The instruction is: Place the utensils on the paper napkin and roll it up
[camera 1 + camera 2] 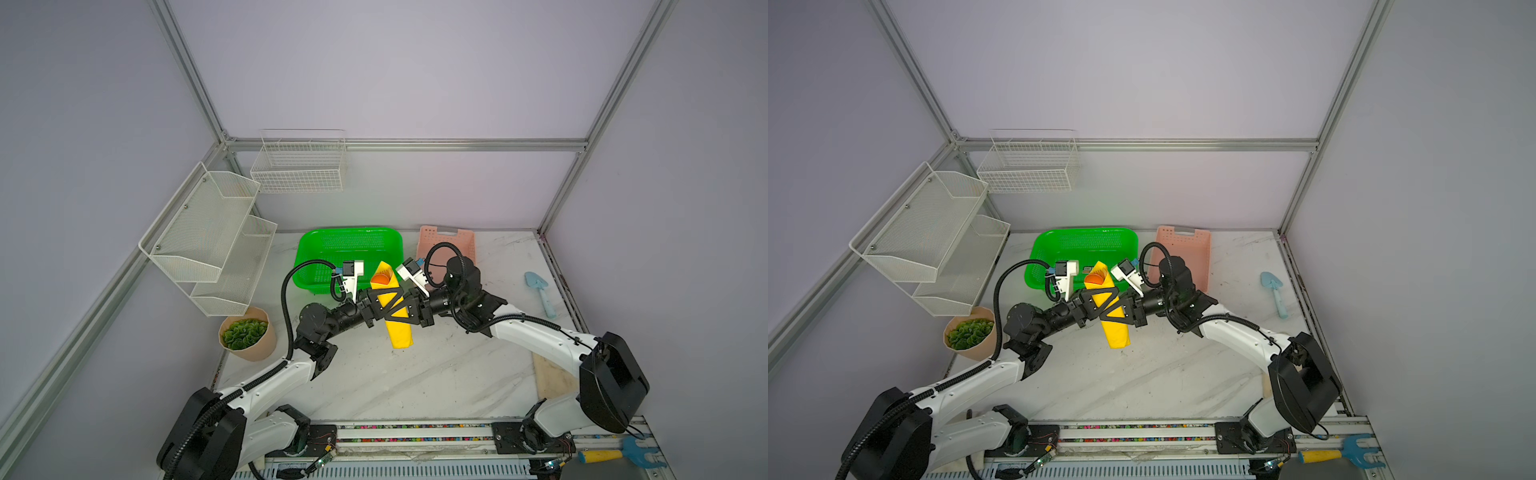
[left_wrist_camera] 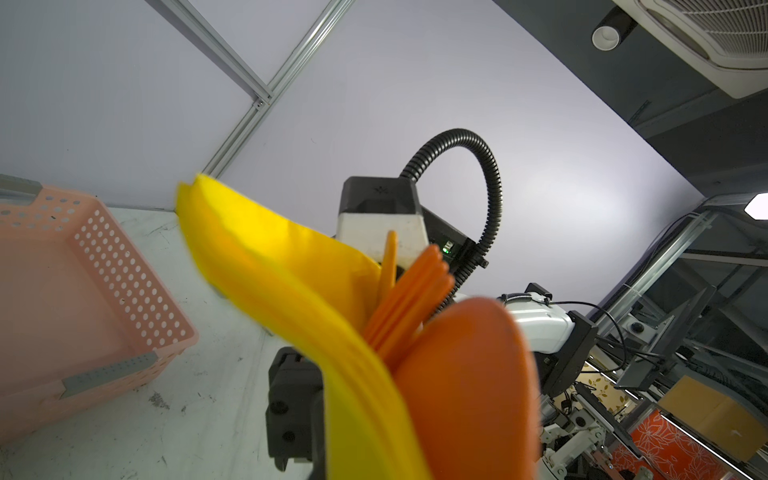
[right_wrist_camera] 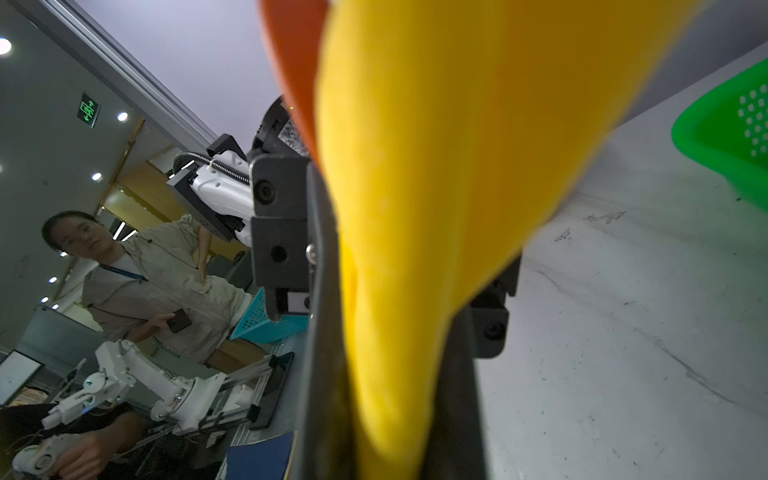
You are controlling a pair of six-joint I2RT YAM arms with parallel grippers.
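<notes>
Paper napkin (image 1: 401, 332) (image 1: 1118, 332): rolled into a yellow tube, held at the middle of the surface (image 1: 415, 382), in front of the green basket (image 1: 349, 245). The tube is tilted, its open end towards the basket. Whether the lower end touches the surface cannot be told.

Utensils (image 1: 381, 278) (image 1: 1095, 279): orange, wrapped inside, poking out of the open end. The left wrist view shows the spoon bowl (image 2: 465, 374) and slim tines beside it, against the yellow sheet (image 2: 266, 257).

Left pincer (image 1: 380, 307) (image 1: 1096, 305): pinching the roll's midsection from the left.

Right pincer (image 1: 405, 309) (image 1: 1119, 309): pinching the same stretch from the right. In its wrist view the dark fingers (image 3: 324, 332) flank the yellow roll (image 3: 436, 166).

Pink basket (image 1: 446, 241) stands behind the right arm, and a blue trowel (image 1: 540, 291) lies well apart at the right.
</notes>
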